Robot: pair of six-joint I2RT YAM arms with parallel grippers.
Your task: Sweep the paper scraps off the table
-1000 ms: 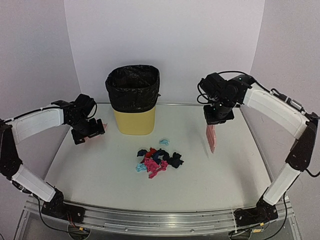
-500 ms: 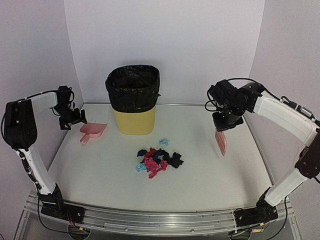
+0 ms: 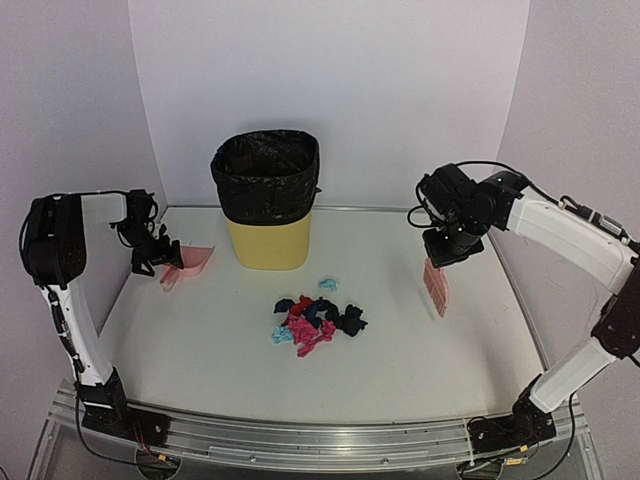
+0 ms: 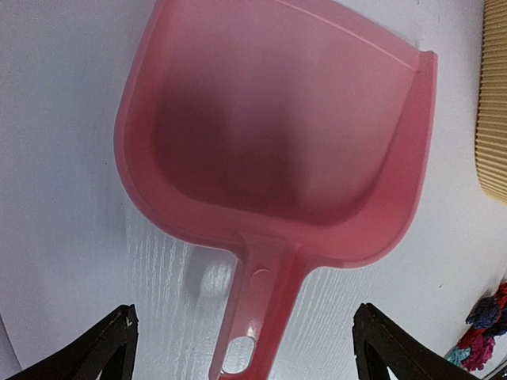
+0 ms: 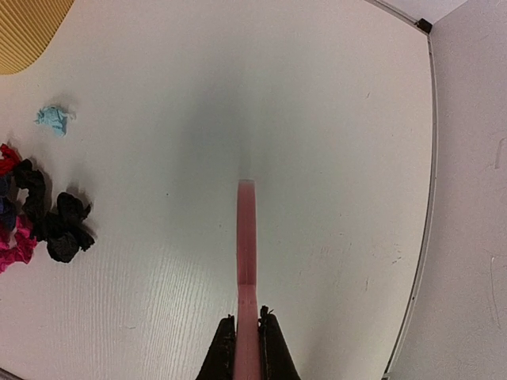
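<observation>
The paper scraps lie in a loose pile of pink, red, navy and black wads mid-table, with a light blue wad just behind them. My left gripper is open at the far left, its fingertips wide on either side of the pink dustpan's handle without touching it. The dustpan lies flat on the table. Right of the pile, my right gripper is shut on the pink brush, which hangs down above the table. The wrist view shows the brush edge-on, with black scraps to its left.
A yellow bin with a black liner stands at the back, between the dustpan and the brush; its ribbed side shows in the left wrist view. White walls close in the back and sides. A metal rail runs along the front.
My left gripper swung out to the back left, off the dustpan, then came back to its handle. My right arm shifted the brush a little to the right.
</observation>
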